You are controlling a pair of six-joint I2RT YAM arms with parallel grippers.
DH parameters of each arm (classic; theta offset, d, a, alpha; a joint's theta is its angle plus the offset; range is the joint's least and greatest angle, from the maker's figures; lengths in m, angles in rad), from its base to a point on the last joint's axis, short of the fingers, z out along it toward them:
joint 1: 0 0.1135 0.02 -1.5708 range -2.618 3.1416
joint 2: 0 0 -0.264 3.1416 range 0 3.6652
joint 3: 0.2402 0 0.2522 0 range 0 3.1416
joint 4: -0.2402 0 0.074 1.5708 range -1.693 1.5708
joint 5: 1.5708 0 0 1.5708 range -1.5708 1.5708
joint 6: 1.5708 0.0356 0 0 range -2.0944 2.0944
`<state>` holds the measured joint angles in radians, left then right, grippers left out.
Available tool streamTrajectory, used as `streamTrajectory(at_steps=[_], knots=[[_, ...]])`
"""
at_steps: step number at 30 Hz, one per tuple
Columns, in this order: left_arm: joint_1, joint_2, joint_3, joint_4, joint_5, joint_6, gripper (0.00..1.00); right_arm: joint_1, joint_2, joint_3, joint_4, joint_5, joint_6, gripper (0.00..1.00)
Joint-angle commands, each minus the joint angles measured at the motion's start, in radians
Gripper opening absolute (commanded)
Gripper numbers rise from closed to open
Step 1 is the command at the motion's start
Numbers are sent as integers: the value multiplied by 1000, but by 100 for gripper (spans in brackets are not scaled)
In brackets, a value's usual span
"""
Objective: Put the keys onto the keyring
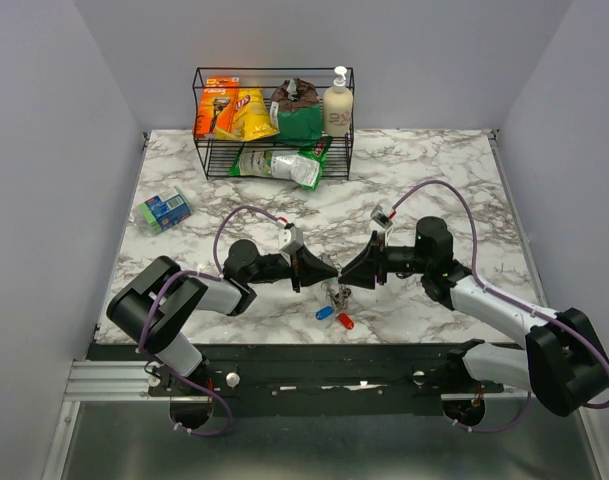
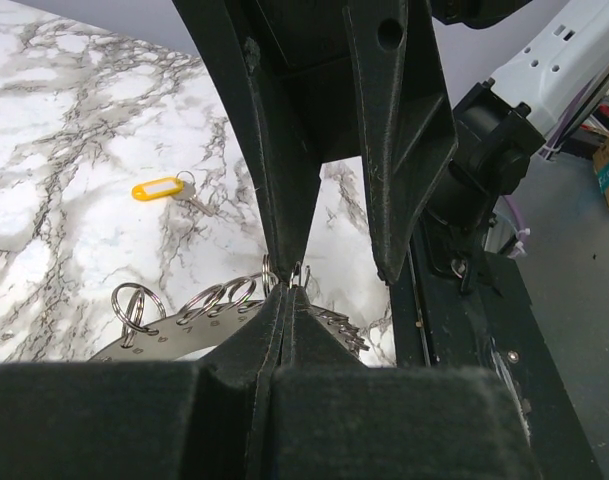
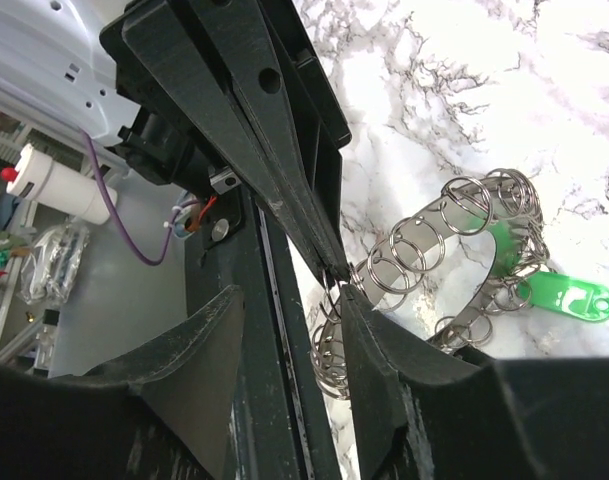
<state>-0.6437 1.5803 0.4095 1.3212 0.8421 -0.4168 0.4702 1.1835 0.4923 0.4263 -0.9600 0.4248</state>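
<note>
Just inside table [image 1: 404,316] edge, left gripper [image 1: 332,273] pinching keyring [image 1: 338,294]

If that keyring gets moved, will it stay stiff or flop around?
Probably flops: the keyring is a thin curved band carrying many loose loops. Likely slippery, being bare shiny metal. Held at one spot by the left fingers, it may pivot.

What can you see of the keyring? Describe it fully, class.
The keyring is a curved, silvery metal strip with punched holes, carrying many small wire split rings. It is held above the marble table. The left gripper is shut on a ring at one end; a green key shows beneath the strip.
</note>
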Motion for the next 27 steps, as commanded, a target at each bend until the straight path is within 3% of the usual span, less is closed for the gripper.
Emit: streamTrajectory(at_steps=[1, 15, 27], knots=[[-7, -34, 15, 365, 6, -11, 0, 5, -18, -35, 17, -22, -32, 51], [-7, -42, 28, 365, 15, -37, 0, 5, -38, -78, 137, -16, 14, 34], [-11, -52, 26, 365, 26, -54, 0, 7, -45, -72, 164, 38, 43, 32]])
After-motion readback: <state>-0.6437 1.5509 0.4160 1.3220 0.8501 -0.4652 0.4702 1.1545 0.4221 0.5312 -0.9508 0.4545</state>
